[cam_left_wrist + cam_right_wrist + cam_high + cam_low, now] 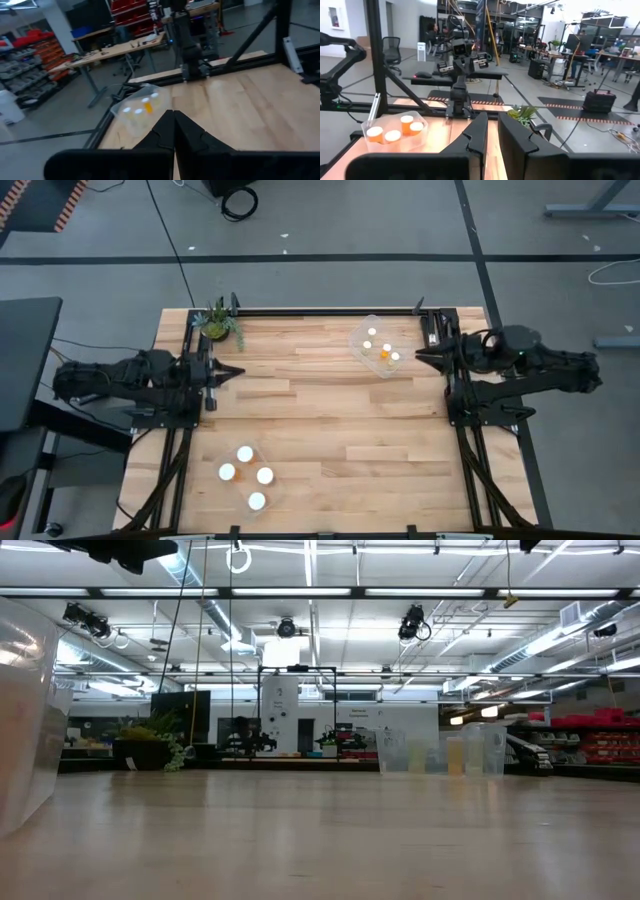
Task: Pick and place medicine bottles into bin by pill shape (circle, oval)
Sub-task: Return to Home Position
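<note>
Both arms are drawn back over the table's side edges, touching nothing. My left gripper (238, 373) (173, 122) hangs shut above the left edge. My right gripper (417, 357) (493, 131) hangs above the right edge, its fingers a narrow slit apart with nothing between them. The medicine bottles stand upright in two clear bins. One bin (376, 347) (140, 106) at the far right holds several white-capped bottles (386, 352). The other bin (245, 474) (395, 133) at the near left holds several more (245, 454) (407, 123). Only my left gripper shows in the low view.
A small potted plant (219, 323) (522, 115) stands at the table's far left corner. Black frame rails (330, 311) run along the table's edges. In the low view a clear bin wall (25, 710) stands close at the left. Bare wood (330, 410) lies between the arms.
</note>
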`<state>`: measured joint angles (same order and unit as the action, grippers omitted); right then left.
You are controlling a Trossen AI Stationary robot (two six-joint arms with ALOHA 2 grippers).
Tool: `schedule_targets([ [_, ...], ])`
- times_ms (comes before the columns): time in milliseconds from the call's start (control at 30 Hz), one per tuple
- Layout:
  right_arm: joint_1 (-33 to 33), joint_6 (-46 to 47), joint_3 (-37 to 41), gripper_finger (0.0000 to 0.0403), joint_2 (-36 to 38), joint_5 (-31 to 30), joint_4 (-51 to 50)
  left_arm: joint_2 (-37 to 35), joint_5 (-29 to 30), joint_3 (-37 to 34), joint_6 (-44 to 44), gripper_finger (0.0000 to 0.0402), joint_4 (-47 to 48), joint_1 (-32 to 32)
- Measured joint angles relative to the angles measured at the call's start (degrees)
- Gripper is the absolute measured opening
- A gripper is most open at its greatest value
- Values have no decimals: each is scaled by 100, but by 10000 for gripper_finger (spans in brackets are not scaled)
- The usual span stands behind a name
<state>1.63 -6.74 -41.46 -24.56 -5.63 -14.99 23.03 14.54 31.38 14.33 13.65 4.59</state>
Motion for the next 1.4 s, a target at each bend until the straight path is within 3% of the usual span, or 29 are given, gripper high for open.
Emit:
schedule_targets([
  [333, -201, 107, -602, 35, 5, 15, -563, -385, -231, 2, 133, 14, 11, -698],
  [467, -201, 192, -581, 22, -5, 66, -881, -594, -756, 4, -62, 5, 176, -794],
  [633, -199, 310, -304, 19, 15, 79, -942, -664, -860, -32, -539, 13, 121, -764],
  [900, -199, 270, 162, 19, 20, -98, -623, -657, -1059, -1086, -619, 9, -1201, -522],
  [1400, -199, 356, 1145, 19, 241, -32, 146, -666, -1252, -2386, -767, 11, -2402, -522],
])
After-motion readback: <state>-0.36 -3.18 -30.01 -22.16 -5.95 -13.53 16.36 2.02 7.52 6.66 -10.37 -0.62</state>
